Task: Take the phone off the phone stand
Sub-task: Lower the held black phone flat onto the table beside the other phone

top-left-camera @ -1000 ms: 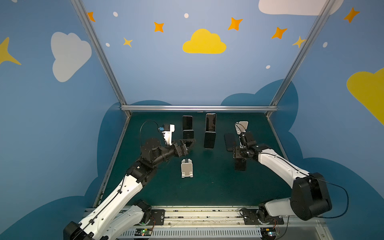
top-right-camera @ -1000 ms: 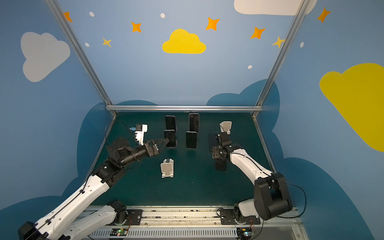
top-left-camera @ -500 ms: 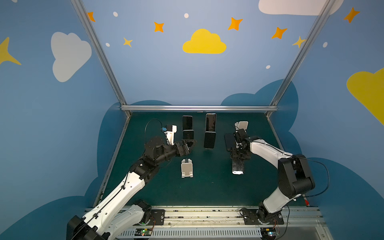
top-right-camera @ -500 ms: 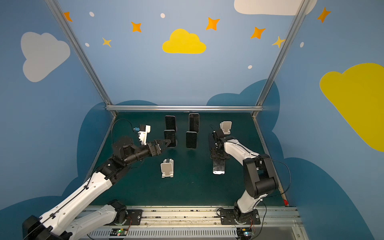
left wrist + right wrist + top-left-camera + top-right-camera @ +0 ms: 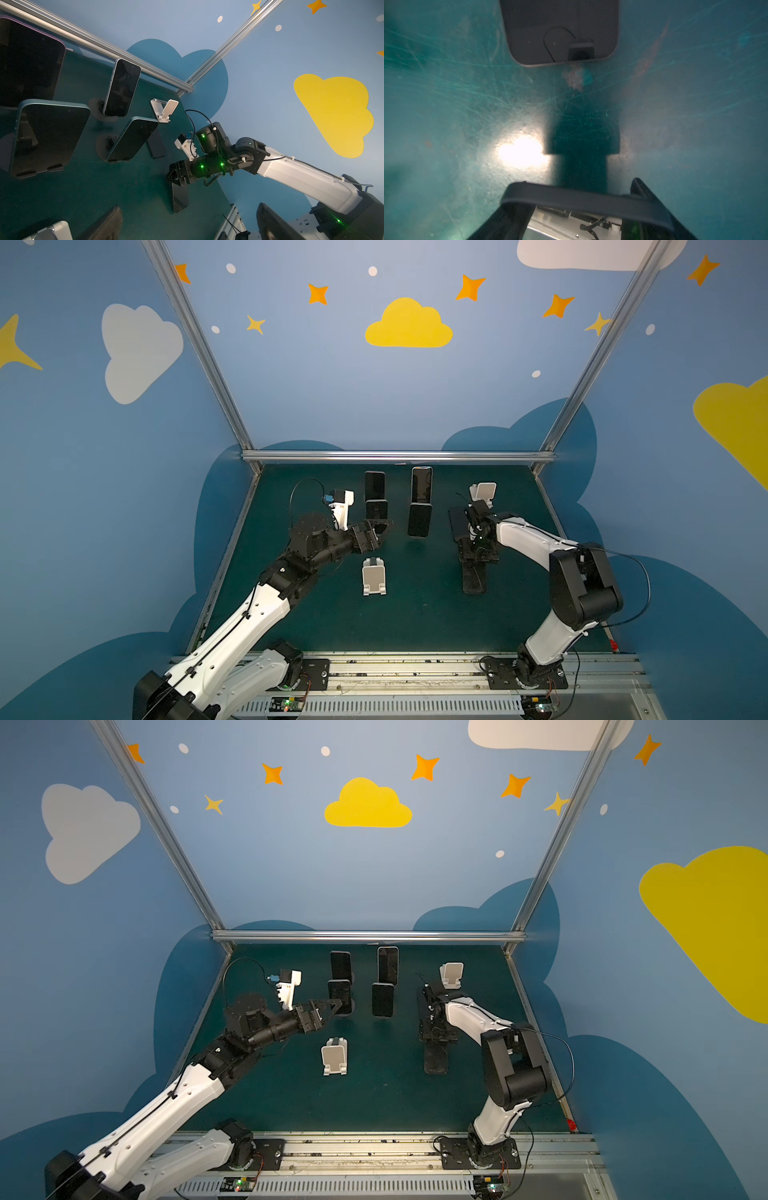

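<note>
Phone (image 5: 473, 580) is clamped at one end in the right gripper (image 5: 474, 562), held low over the table (image 5: 415, 614) on its right side. The left gripper (image 5: 382, 533) gapes wide beside a propped phone (image 5: 376, 509).

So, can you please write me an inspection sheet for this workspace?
Surface: scratched dark green mat.
Job's things: four black-screened phones upright in stands; one dark phone lying flat at right, another held in the right gripper.
Clutter: two empty white plastic stands.
Grippers: left gripper open beside the front-left upright phone; right gripper holding the nearer dark phone's end.
Cables: black cables looping at left wrist and right arm.
Surroundings: blue walls with painted clouds, stars; aluminium frame.
</note>
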Controlling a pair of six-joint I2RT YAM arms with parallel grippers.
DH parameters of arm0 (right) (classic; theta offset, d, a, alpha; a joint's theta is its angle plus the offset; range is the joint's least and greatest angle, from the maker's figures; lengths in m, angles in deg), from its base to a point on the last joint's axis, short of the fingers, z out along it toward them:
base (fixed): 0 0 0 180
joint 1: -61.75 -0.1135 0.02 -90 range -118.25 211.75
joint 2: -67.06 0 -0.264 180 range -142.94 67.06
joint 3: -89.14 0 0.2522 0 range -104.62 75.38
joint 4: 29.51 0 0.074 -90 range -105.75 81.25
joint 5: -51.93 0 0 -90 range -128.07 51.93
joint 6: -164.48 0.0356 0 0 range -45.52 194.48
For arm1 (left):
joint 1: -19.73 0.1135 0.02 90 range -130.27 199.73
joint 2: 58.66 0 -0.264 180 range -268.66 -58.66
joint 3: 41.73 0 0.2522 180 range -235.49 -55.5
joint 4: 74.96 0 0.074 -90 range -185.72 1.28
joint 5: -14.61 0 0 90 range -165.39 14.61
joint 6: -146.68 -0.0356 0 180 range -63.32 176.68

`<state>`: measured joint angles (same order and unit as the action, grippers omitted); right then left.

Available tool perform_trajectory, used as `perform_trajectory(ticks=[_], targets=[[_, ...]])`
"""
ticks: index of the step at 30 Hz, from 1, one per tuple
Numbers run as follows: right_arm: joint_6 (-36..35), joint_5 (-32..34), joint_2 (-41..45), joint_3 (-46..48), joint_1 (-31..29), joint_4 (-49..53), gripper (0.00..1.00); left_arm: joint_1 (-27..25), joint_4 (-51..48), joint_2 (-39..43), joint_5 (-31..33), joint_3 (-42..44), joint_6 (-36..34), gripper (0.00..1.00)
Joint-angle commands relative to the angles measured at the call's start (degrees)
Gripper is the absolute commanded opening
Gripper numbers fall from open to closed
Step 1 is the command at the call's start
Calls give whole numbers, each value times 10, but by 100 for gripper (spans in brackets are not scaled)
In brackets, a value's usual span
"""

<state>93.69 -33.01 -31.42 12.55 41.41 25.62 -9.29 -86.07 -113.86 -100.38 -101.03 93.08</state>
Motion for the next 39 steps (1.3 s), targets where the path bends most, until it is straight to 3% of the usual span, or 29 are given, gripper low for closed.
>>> perform_trajectory(ticks=[1,10,26,39], targets=[[-21,7,-16,-25,3,38,73,-2,1,4,-2,-14,-10,100],[-74,-22,-74,-73,3,52,75,-2,6,10,6,-9,-12,100],[-66,41,-129,-112,-15,98,78,-2,-14,15,38,-12,-16,100],[-67,13,-127,-114,-14,91,79,-2,-9,33,66,-1,-21,100]])
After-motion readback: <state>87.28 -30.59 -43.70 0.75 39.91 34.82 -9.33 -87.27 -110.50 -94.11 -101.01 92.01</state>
